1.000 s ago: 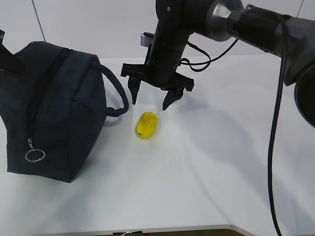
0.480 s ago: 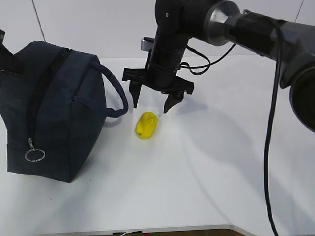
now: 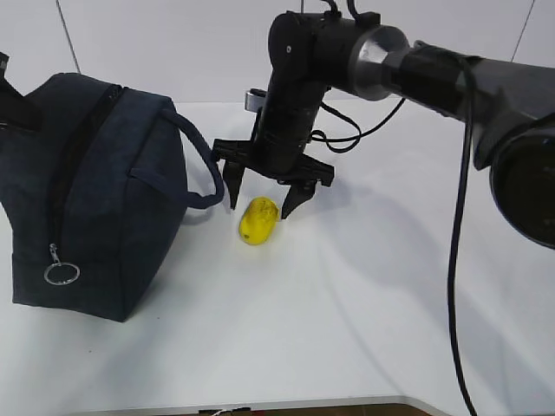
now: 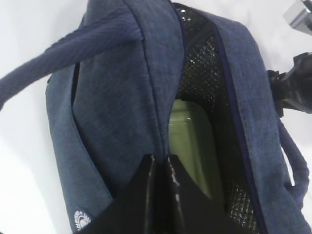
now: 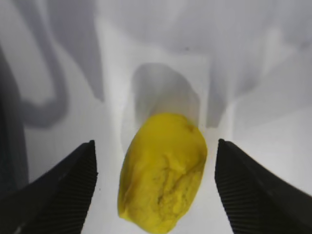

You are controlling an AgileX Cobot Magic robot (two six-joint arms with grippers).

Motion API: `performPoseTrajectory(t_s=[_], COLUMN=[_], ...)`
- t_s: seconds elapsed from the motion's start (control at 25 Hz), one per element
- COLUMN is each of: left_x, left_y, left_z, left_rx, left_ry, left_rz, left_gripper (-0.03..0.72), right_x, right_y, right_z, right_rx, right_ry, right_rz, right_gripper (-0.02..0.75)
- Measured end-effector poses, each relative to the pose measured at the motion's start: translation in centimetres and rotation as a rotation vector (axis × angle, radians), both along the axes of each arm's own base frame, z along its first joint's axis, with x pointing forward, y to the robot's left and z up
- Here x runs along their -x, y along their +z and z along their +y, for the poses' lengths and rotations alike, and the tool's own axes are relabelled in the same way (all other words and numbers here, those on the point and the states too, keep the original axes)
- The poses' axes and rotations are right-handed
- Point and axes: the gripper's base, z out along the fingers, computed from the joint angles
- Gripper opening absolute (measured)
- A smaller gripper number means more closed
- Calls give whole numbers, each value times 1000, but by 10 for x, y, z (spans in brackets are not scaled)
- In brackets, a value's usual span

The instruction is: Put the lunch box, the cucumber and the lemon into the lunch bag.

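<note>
The navy lunch bag (image 3: pixel 95 191) stands at the left with its zipper open. In the left wrist view the lunch box's sage-green lid (image 4: pixel 187 141) shows inside the lunch bag (image 4: pixel 112 112), against the black lining. My left gripper (image 4: pixel 160 158) is shut at the rim of the bag's opening and appears to pinch the fabric. The yellow lemon (image 3: pixel 258 220) lies on the table just right of the bag. My right gripper (image 3: pixel 260 206) is open and low over it, one finger on each side. The lemon (image 5: pixel 163 170) sits between the ribbed fingers (image 5: pixel 73 185), touching neither. The cucumber is hidden.
A loop handle (image 3: pixel 204 169) of the bag hangs out toward the lemon, close to my right gripper's left finger. The zipper's metal ring pull (image 3: pixel 62 274) dangles on the bag's near end. White table (image 3: pixel 373 295) stretches to the right and front.
My right gripper has come down toward the table, so its open fingers now straddle the lemon. The bag, the lemon and the left arm have not moved.
</note>
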Motion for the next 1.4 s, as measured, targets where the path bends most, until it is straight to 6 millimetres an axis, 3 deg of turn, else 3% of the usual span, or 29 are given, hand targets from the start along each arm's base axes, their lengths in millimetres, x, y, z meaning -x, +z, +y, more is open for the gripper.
performPoseTrajectory(t_s=[0.76,1.2,1.4], left_x=[-1,-1,-1], left_y=[0,0,0], left_z=[1,1,1], left_rx=[-6,-6,-6], left_ry=[10,10,10], left_rz=[-11,-11,-11], left_gripper=[-13,-13,-13], right_x=[-1,-2,-2], right_y=[-1,-12,-12], right_z=[-2,0,0], right_rx=[22,16,15], right_ry=[1,-1,-1], right_rz=[-13,12,11], right_gripper=[594,593,537])
